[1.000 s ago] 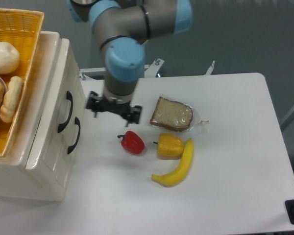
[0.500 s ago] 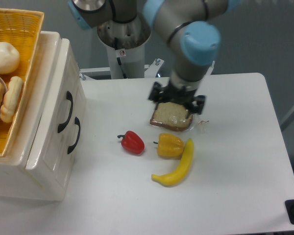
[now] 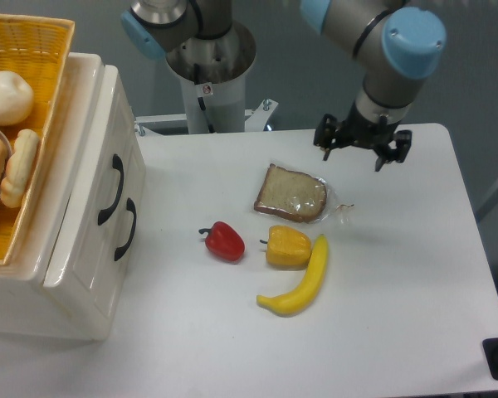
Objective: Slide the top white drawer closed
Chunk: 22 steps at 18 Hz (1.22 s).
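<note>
Nearest the camera, one banana (image 3: pixel 300 282) lies on the white table (image 3: pixel 415 332), its upper end touching one yellow bell pepper (image 3: pixel 287 246). Just left of that pepper, apart from it, sits one red bell pepper (image 3: pixel 225 240). Slightly farther, one slice of bread in clear wrap (image 3: pixel 291 194) lies flat.

At the left stands one cream-white cabinet (image 3: pixel 62 307) with two drawer fronts, each bearing one curved black handle. The top white drawer (image 3: pixel 108 162) appears flush, or very nearly flush, with the lower drawer front (image 3: pixel 120 249); no open gap can be made out, so the task looks complete or all but complete. On the cabinet top rests one yellow wicker basket (image 3: pixel 33 50) holding pale rounded food items, at least three, though their edges are cut off by the frame.

Farthest, at the right rear of the table, the gripper (image 3: pixel 363 148) hangs above the surface, well apart from the cabinet and beyond the bread. Its fingers are spread wide and hold nothing.

Risk, as judged from this layout: if the drawer needs a further push, the arm must cross the table over the bread and the peppers; a low path could drag or scatter them. A push that lands on the lower front instead of the upper one would leave the task unfinished, and a hard push could shift the cabinet and jolt the basket.
</note>
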Each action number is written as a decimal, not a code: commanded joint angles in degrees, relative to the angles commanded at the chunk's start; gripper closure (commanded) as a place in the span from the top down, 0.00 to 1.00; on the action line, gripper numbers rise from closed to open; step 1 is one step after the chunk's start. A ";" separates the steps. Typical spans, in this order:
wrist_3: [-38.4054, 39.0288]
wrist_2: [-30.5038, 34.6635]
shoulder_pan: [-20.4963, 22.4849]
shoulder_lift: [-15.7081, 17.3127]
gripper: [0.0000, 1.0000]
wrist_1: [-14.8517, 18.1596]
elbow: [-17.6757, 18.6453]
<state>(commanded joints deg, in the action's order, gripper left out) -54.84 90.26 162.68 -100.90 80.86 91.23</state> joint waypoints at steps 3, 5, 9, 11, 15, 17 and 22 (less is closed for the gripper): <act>0.35 2.99 0.00 0.35 1.00 0.00 -0.70; 1.14 3.17 0.00 0.35 1.00 -0.18 -0.88; 1.06 3.17 0.09 0.18 1.00 -0.79 -1.06; 1.06 3.26 0.09 0.09 1.00 -0.88 -1.32; 0.79 3.26 2.10 0.18 1.00 -0.88 -1.32; 0.53 3.08 3.25 0.18 1.00 -0.97 -1.41; 0.62 3.08 3.69 -0.26 1.00 -1.58 -1.59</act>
<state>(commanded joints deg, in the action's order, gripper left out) -54.23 93.34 166.38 -101.16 79.28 89.65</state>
